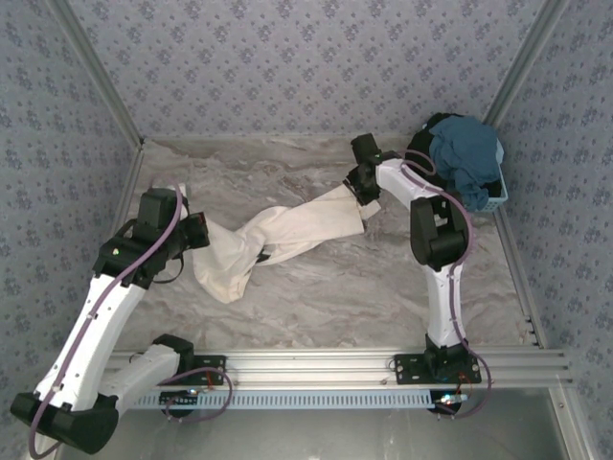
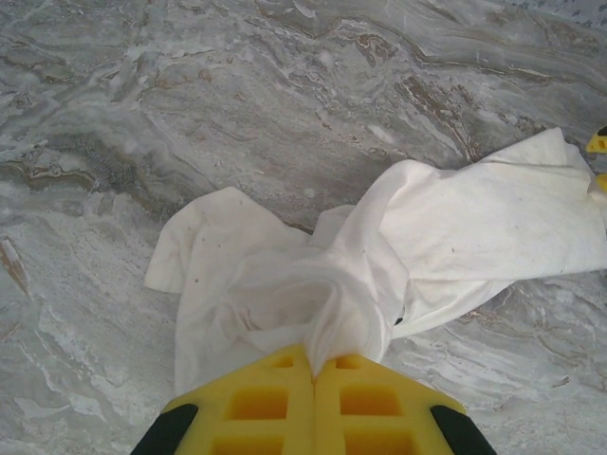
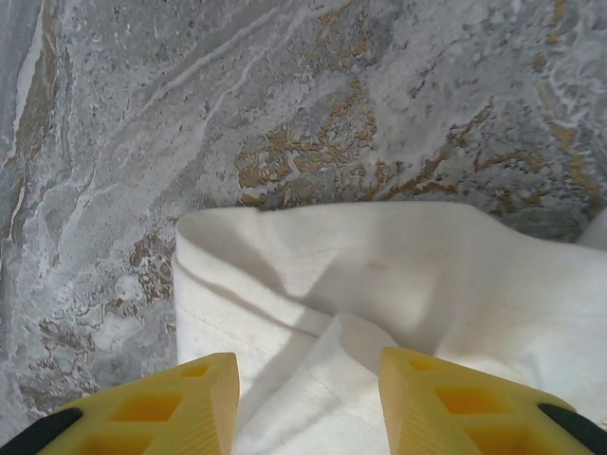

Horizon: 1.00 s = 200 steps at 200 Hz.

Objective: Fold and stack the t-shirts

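A cream-white t-shirt (image 1: 287, 235) lies twisted and stretched across the middle of the marble table. My left gripper (image 2: 314, 365) is shut on a bunched fold of the cream-white t-shirt (image 2: 379, 256) at its left end. Over the shirt's right end, my right gripper (image 3: 308, 379) stands open, its yellow fingers (image 3: 204, 398) straddling the cream-white t-shirt (image 3: 398, 284) without pinching it. In the top view the left gripper (image 1: 198, 232) and the right gripper (image 1: 367, 196) sit at opposite ends of the shirt. A teal-blue t-shirt (image 1: 465, 158) and black cloth (image 1: 436, 125) are heaped at the back right.
A small light-blue lattice basket (image 1: 490, 201) holds the heap in the back right corner. Patterned walls with metal rails (image 1: 508, 72) enclose the table on three sides. A ribbed metal rail (image 1: 316, 364) runs along the near edge between the arm bases.
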### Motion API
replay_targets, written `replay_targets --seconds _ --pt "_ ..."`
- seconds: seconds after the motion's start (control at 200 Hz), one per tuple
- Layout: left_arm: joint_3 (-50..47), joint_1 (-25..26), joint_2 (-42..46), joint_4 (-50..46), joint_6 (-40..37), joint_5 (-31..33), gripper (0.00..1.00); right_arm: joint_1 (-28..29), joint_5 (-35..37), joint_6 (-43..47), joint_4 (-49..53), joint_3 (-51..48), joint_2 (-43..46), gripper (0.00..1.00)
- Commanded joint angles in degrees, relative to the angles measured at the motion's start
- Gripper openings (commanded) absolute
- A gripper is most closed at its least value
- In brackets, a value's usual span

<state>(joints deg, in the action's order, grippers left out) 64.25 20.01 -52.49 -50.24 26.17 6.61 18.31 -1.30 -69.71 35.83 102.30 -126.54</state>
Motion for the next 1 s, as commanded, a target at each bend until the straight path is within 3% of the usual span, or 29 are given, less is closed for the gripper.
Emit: replay_targets --seconds 0.0,0.24,0.47,0.729,0.994 --pt "-0.4 0.3 0.1 1.3 0.7 -0.9 0.0 0.4 -1.3 -3.9 3.4 2.2 -3.0 0.43" --pt "-0.7 0.4 -0.1 1.7 0.6 -0.5 0.0 0.7 0.4 -4.5 8.0 4.5 -4.6 0.37" --pt "-0.6 0.4 -1.2 2.3 0.6 -0.3 0.0 1.2 3.3 -4.8 9.6 4.0 -2.2 0.0" --pt "2.1 -0.4 -4.7 1.5 2.1 3.7 0.0 2.0 9.1 0.5 8.8 5.6 7.0 0.0" --pt "17.3 -6.3 -15.8 -0.7 2.5 9.4 0.0 1.5 12.0 11.4 3.3 7.2 18.9 0.0"
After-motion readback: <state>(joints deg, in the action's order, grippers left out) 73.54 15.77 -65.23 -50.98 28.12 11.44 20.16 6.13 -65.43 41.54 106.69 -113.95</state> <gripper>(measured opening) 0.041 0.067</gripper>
